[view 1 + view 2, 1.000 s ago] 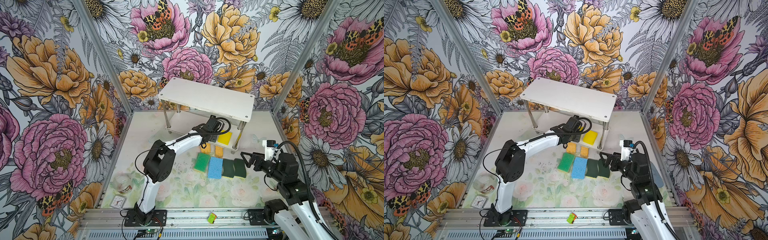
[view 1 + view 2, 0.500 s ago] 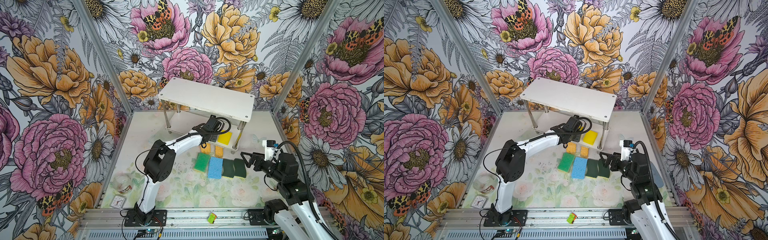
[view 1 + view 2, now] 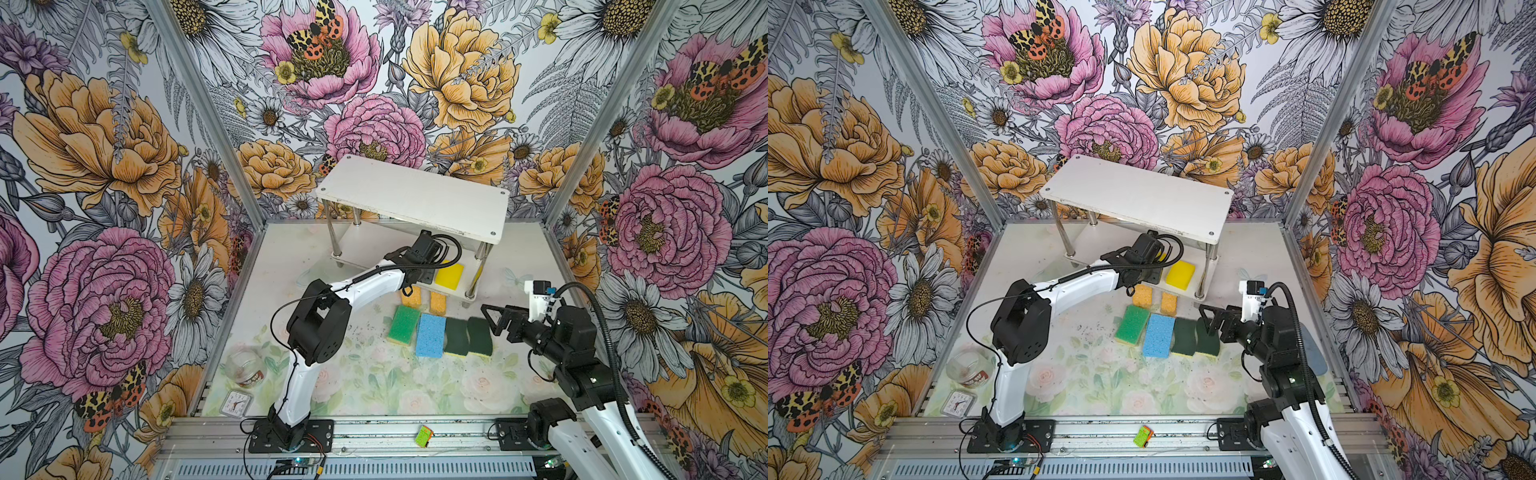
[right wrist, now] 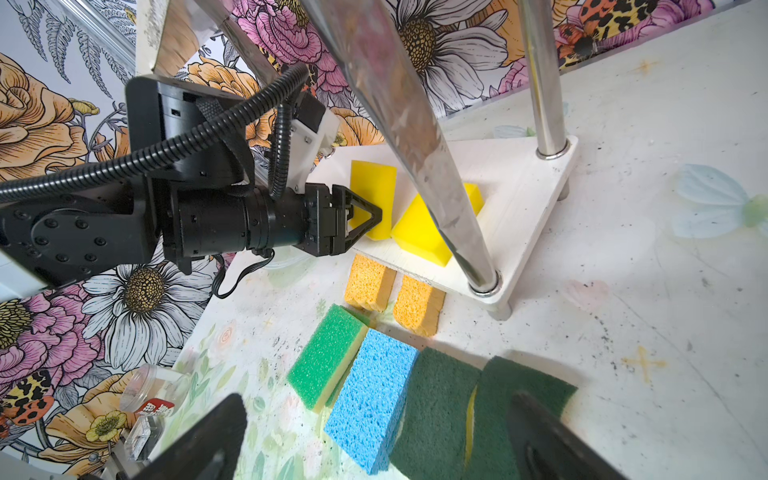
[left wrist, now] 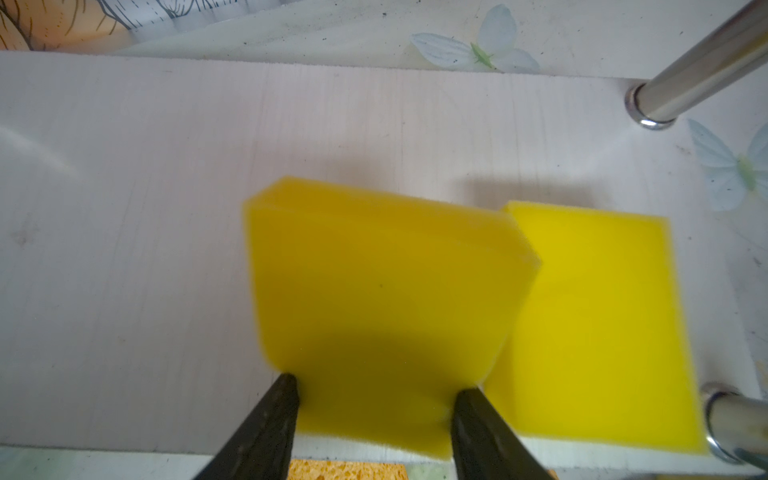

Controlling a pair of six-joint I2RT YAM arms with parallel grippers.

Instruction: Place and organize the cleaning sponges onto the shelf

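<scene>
In both top views: white shelf [image 3: 415,199] at the rear of the desk [image 3: 374,386], with one flat yellow sponge [image 3: 449,275] on its lower board. On the desk in front of it: two orange sponges [image 3: 410,297], one green-topped sponge [image 3: 404,325], one blue sponge [image 3: 431,334], two dark-green sponges [image 3: 456,337]. Right end effector [image 3: 490,321] spread wide, near the outer dark-green one.

Left wrist view: left end effector [image 5: 374,392] pinching an upright yellow sponge [image 5: 382,282] over the lower board, just beside the flat one.

Right wrist view: same pinch visible. The right arm's fingers [image 4: 208,436] stand well apart.

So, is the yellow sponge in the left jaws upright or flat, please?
Upright: the held sponge stands on edge on the shelf, beside the flat sponge.
</scene>
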